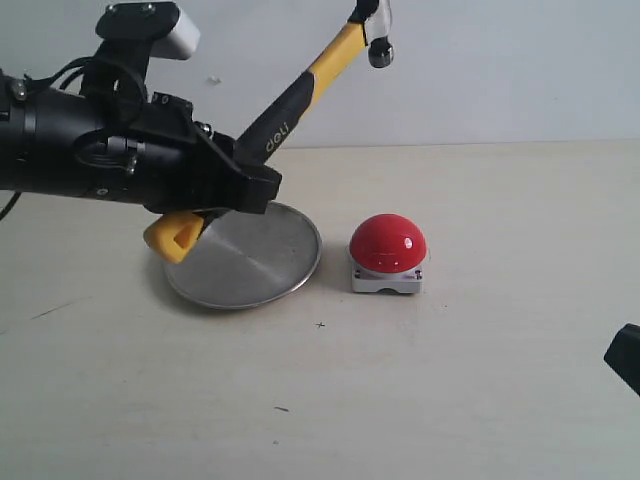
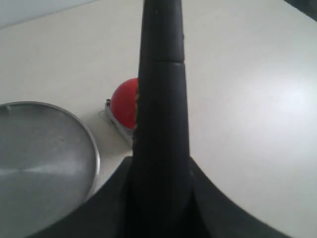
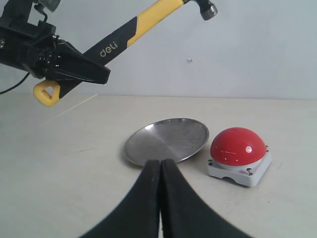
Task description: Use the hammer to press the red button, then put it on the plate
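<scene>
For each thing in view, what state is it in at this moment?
hammer: held by its handle, tilted, head up in the air
left gripper: shut on the hammer
right gripper: shut, holding nothing
red button: nothing touches it
plate: lying flat, bare

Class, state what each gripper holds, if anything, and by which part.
Left gripper: the hammer, by its black handle near the yellow end. Right gripper: nothing, jaws closed.

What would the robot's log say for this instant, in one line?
left pincer: shut on hammer | hammer: tilted, head raised roughly over red button | plate: beside button | right pincer: shut, holding nothing
</scene>
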### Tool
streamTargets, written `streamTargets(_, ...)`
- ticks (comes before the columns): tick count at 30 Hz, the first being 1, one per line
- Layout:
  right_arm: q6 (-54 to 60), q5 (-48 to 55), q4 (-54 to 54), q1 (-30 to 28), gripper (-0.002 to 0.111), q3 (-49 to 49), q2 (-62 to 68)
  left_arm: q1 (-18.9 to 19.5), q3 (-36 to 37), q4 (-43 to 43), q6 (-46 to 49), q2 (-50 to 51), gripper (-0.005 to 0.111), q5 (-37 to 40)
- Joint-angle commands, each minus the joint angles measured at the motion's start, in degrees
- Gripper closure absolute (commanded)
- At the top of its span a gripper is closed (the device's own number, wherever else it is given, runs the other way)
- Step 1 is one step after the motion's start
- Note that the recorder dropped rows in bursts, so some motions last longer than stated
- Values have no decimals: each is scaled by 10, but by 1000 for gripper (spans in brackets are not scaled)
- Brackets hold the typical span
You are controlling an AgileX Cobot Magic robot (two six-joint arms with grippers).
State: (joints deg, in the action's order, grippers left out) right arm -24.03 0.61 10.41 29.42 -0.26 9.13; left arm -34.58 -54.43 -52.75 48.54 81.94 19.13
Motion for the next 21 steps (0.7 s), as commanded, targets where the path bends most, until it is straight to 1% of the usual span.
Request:
streamTargets(1, 0, 2, 2, -2, 108, 3, -3, -2, -31, 215, -166, 0, 107, -3)
streamTargets(3, 0, 2, 2, -2, 108, 3, -3, -2, -31, 332, -250, 0, 107, 20)
streamTargets(6, 0, 2, 2, -2, 108, 3, -3, -2, -33, 448, -335, 0, 107, 91)
streamTargets(7, 0, 2, 2, -2, 108, 3, -3, -2, -39, 465, -353, 2, 107, 125)
streamTargets(8, 0, 2, 2, -2, 108, 3, -3, -1, -55, 488, -390, 4, 107, 183)
streamTargets(10, 0, 2, 2, -2, 108, 3, -3, -1, -73, 502, -425, 6, 107, 213)
streamTargets(11, 0, 2, 2, -2, 108, 3, -3, -1, -77, 511, -451, 6, 107, 211)
streamTargets(13, 0, 2, 2, -2, 108, 3, -3, -10, -76, 528, -491, 1, 107, 187)
streamTargets(17, 0, 2, 2, -2, 108, 3, -3, -37, -60, 532, -563, 0, 107, 110)
streamTargets(18, 0, 2, 2, -2, 108, 3, -3, -58, -41, 535, -605, 0, 107, 52)
streamTargets(19, 0, 2, 2, -2, 108, 3, -3, -67, -30, 537, -628, 0, 107, 28)
streamTargets(20, 0, 2, 2, -2, 108, 3, -3, -88, -11, 540, -662, 1, 107, -30)
streamTargets(21, 0, 2, 2, -2, 108, 3, -3, -98, -4, 541, -671, 1, 107, -49)
